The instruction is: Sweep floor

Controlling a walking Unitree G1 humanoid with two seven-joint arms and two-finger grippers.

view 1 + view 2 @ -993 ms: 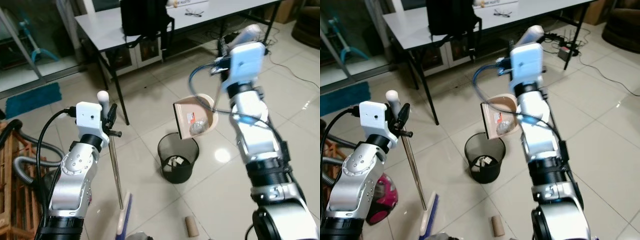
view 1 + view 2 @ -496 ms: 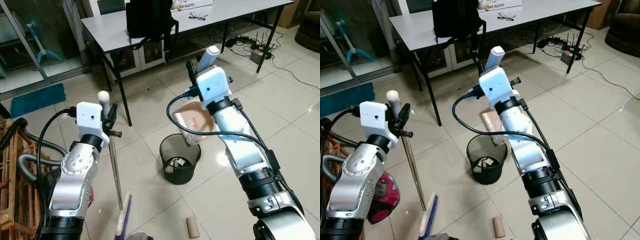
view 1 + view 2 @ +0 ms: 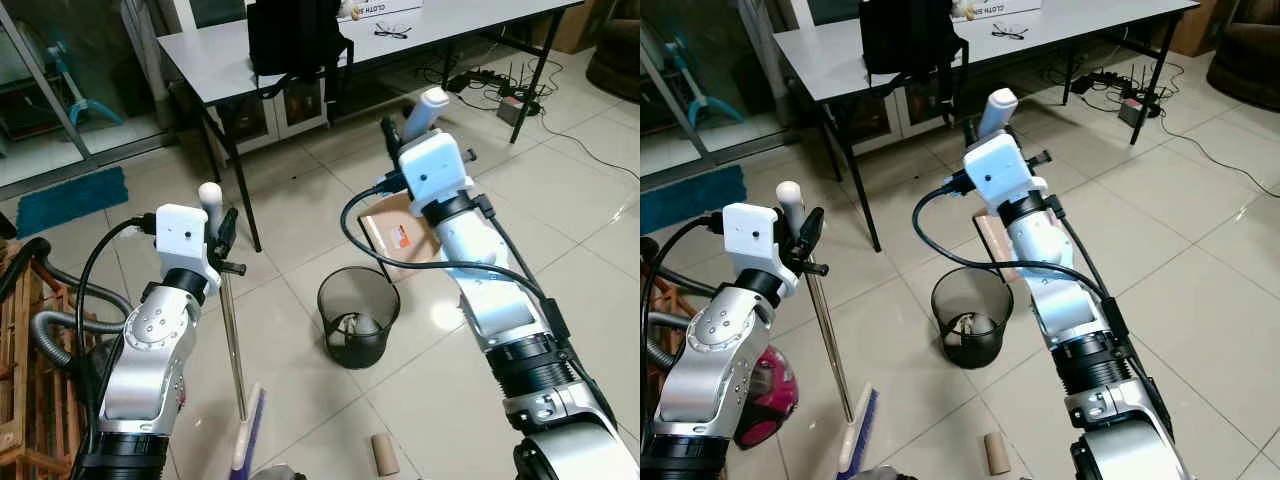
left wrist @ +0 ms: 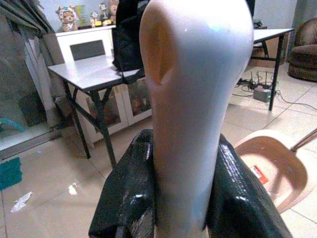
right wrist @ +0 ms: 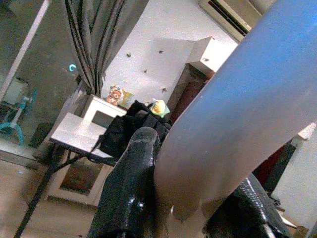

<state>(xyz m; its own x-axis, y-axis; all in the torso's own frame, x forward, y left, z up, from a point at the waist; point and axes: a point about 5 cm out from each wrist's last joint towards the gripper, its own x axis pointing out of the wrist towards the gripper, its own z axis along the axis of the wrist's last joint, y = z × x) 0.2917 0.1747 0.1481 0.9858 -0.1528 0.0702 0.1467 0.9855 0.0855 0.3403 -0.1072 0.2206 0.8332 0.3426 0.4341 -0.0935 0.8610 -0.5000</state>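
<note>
My left gripper (image 3: 218,232) is shut on the broom, just under its white knob (image 3: 208,192). The metal pole runs down to the blue-bristled broom head (image 3: 247,440) on the tiles. In the left wrist view the black fingers (image 4: 130,198) clamp the white handle (image 4: 193,109). My right gripper (image 3: 402,130) is shut on the dustpan's white handle (image 3: 428,105). The tan dustpan (image 3: 392,232) hangs tilted just behind a black mesh bin (image 3: 357,315), which holds some scraps. In the right wrist view a finger (image 5: 130,191) presses on that handle (image 5: 242,104).
A cardboard tube (image 3: 381,453) lies on the tiles near my feet. A grey table (image 3: 225,60) with a black backpack (image 3: 295,35) stands behind the bin. A vacuum hose (image 3: 50,325) and a wooden rack (image 3: 18,400) are at my left; cables and a power strip (image 3: 505,95) lie at the far right.
The right arm has turned and brought the dustpan down from its raised tilt over the bin to behind it. The left arm and broom have stayed put.
</note>
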